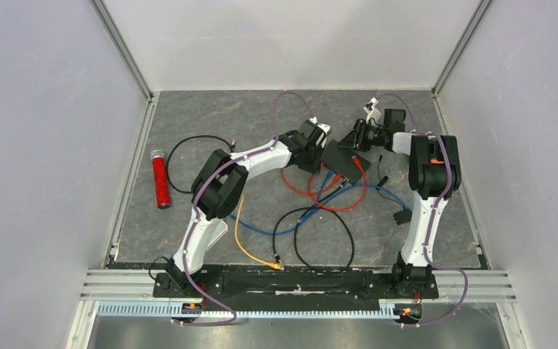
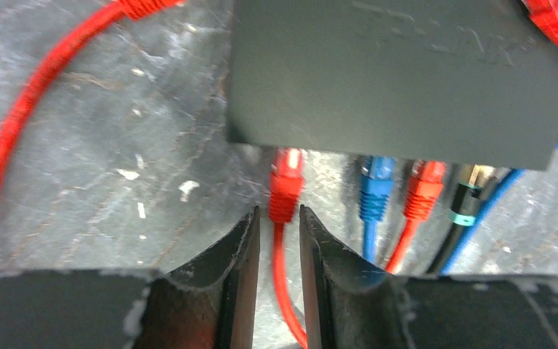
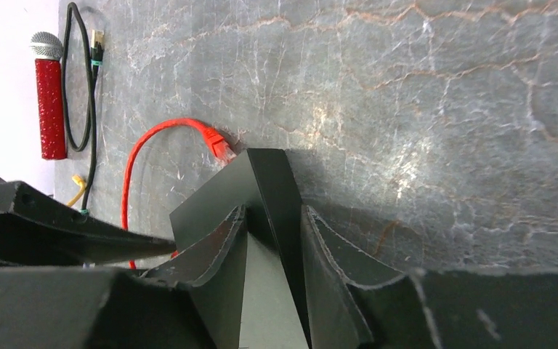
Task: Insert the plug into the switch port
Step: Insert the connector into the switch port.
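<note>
Near lower centre of the left wrist view, the left gripper (image 2: 278, 209) stood narrowly parted around the red moulded cable plug (image 2: 286, 185), whose tip lay hidden under the lower edge of the black rectangular switch box (image 2: 399, 80). The right gripper (image 3: 275, 211) pinched the box's corner. Bare grey marbled tabletop (image 1: 211, 109) lay open at upper left, bounded by white enclosure walls (image 1: 43, 109).

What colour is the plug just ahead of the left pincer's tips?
Red. The plug, against the switch, shows best in the left wrist view.
</note>
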Motion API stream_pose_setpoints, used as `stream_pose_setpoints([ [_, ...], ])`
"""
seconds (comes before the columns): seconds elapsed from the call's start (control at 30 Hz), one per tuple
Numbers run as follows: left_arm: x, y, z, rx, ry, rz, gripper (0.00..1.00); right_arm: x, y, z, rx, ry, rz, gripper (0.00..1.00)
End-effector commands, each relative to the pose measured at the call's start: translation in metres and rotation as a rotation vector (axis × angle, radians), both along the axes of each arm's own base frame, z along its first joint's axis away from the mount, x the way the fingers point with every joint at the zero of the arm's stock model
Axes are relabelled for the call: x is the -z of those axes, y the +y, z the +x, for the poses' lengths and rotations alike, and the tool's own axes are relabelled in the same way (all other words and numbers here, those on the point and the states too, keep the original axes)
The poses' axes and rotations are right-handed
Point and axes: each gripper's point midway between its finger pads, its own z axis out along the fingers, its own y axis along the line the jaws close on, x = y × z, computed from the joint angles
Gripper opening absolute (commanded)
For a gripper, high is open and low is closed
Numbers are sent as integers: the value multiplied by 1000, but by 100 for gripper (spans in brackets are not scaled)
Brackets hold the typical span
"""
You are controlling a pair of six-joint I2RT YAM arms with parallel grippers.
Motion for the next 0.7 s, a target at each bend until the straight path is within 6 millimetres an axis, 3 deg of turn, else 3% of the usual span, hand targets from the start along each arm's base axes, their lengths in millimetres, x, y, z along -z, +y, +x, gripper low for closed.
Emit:
stream_pose_setpoints([
  [0.0, 3, 24, 27, -6, -115, 138, 33, 37, 18, -43, -62, 224, 0, 34],
  [0.23, -3, 17, 27, 24, -123, 113, 33, 40, 17, -35, -74, 216, -5, 34],
  [0.4, 7, 16, 22, 37, -106, 117, 26, 43, 20, -36, -91, 210, -6, 31],
  [0.43, 9, 16, 22, 37, -104, 119, 21, 43, 21, -37, -98, 210, -3, 30],
  [0.5, 10, 15, 23, 27, -101, 113, 5, 45, 27, -42, -112, 229, 7, 27],
  [0.67, 17, 1, 19, 2, -74, 38, 2, 55, 49, -77, -180, 290, 58, 23],
])
